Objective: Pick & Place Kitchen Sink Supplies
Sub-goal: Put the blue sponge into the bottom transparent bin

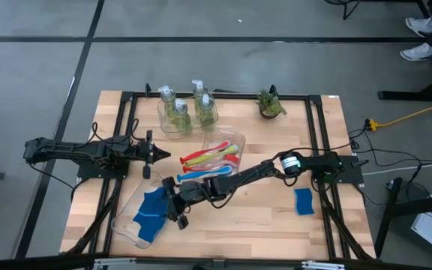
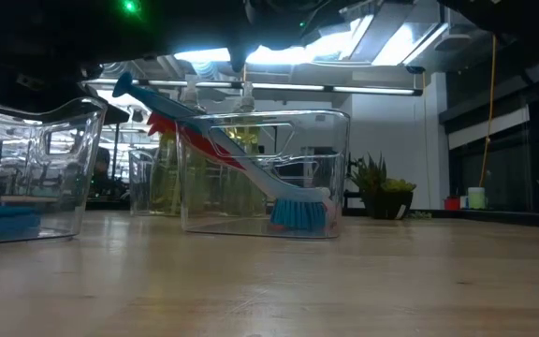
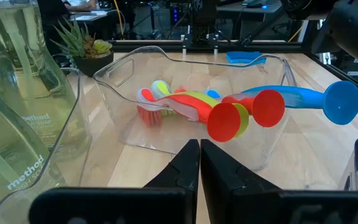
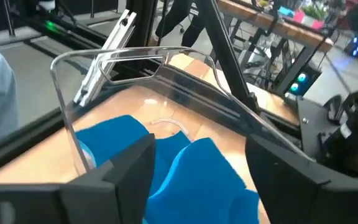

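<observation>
Two sponge pieces (image 1: 150, 214) lie flat in the clear tray (image 1: 126, 227) at the near left of your surface (image 1: 261, 217), and your right gripper (image 1: 177, 210) hangs just over them. Its fingers (image 4: 126, 168) stand apart with nothing between them; in the right wrist view you look straight past them onto the blue pieces lying side by side on the tray floor. A third sponge piece (image 1: 303, 201) lies alone on the bare wood at the near right, well apart from everything else.

Your left gripper (image 1: 154, 155) waits at the left side of the surface, fingers (image 3: 188, 171) pressed together and holding nothing, aimed at the middle tray (image 1: 237, 139). That tray holds the brushes (image 1: 210, 157): the red and yellow-green ones lie with their long axes running roughly left to right, bristle heads toward the right. The blue brush (image 1: 212, 172) lies along the same line, nearest the right arm. In the low view you see it leaning on the tray wall, bristle head down on the tray floor and handle end raised over the rim.

Four pump bottles (image 1: 178, 111) of yellow-green liquid stand upright at the far side, in or beside another clear tray (image 1: 163, 127); you cannot tell which for each. A potted plant (image 1: 270, 105) stands to their right.
</observation>
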`<state>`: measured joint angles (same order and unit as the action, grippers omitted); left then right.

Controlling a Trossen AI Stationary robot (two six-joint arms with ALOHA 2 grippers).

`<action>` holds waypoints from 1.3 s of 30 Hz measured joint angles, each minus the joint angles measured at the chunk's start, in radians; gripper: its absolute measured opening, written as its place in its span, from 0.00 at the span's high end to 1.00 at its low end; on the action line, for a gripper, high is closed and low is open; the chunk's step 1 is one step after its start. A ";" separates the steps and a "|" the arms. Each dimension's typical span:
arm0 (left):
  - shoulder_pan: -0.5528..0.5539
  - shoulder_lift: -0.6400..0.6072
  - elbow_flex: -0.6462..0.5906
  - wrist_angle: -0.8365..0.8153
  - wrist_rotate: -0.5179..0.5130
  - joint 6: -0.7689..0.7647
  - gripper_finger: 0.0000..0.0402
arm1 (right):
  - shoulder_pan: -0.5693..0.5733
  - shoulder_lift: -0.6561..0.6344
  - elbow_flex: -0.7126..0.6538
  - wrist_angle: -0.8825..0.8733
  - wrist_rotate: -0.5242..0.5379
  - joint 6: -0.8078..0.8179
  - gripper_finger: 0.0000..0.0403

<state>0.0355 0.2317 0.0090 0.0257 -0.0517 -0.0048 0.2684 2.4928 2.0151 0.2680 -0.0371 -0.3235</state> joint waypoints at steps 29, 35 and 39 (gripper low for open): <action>0.000 0.000 0.000 0.000 0.000 0.000 0.98 | 0.059 -0.171 -0.103 -0.107 0.003 0.374 0.37; 0.000 0.000 0.000 0.000 0.000 0.000 0.97 | 0.132 -0.342 -0.321 -0.067 0.219 0.337 0.37; 0.000 0.000 0.000 0.000 0.000 0.000 0.97 | 0.200 -0.505 -0.518 -0.010 0.405 0.296 0.37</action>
<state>0.0357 0.2317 0.0090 0.0254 -0.0513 -0.0048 0.4684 1.9876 1.4975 0.2578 0.3680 -0.0279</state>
